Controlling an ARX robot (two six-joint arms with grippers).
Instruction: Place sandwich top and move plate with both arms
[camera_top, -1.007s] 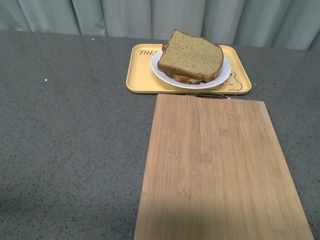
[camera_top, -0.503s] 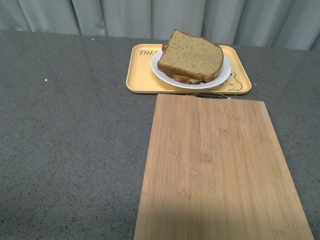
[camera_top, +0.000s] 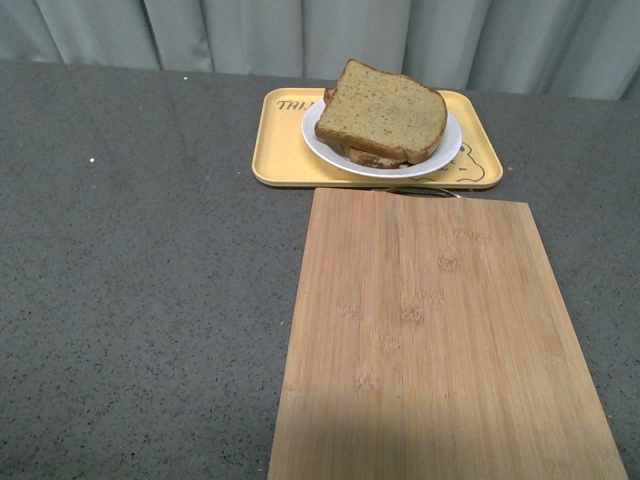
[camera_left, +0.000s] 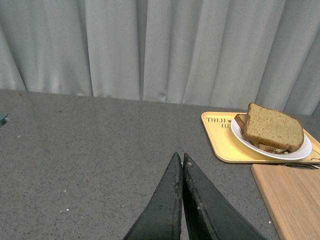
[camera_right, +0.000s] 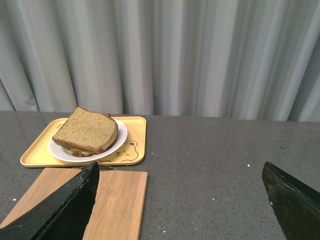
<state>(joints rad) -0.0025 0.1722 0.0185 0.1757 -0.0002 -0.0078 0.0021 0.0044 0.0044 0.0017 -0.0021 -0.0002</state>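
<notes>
On the far side of a dark grey speckled tabletop (camera_top: 140, 280), seen from the front, the sandwich top (camera_top: 384, 110) lies as the uppermost slice of a small stack on the white plate (camera_top: 450, 150). The plate sits inside a yellow tray (camera_top: 280, 150) printed with lettering and a bear drawing. Just in front of the tray, a bamboo cutting board (camera_top: 430, 340) stretches toward the camera, its far edge close to the tray's near rim. Pale grey curtains (camera_top: 200, 30) hang behind the table. Neither arm appears in this view.

From the left wrist camera, the left gripper (camera_left: 182, 162) is held above bare tabletop with its two dark fingers pressed together, tips meeting and nothing between them. The tray (camera_left: 220, 142), plate (camera_left: 302, 151) and sandwich top (camera_left: 274, 127) sit well apart from it, with a corner of the cutting board (camera_left: 290, 195) showing beside the tray.

From the right wrist camera, the right gripper (camera_right: 180, 172) has its jaws spread wide, one dark finger (camera_right: 65, 210) over the cutting board (camera_right: 120, 200) and the other (camera_right: 292, 200) over bare table. The sandwich top (camera_right: 86, 131) rests on the plate (camera_right: 118, 138) in the tray (camera_right: 136, 140), beyond the board and clear of the fingers.
</notes>
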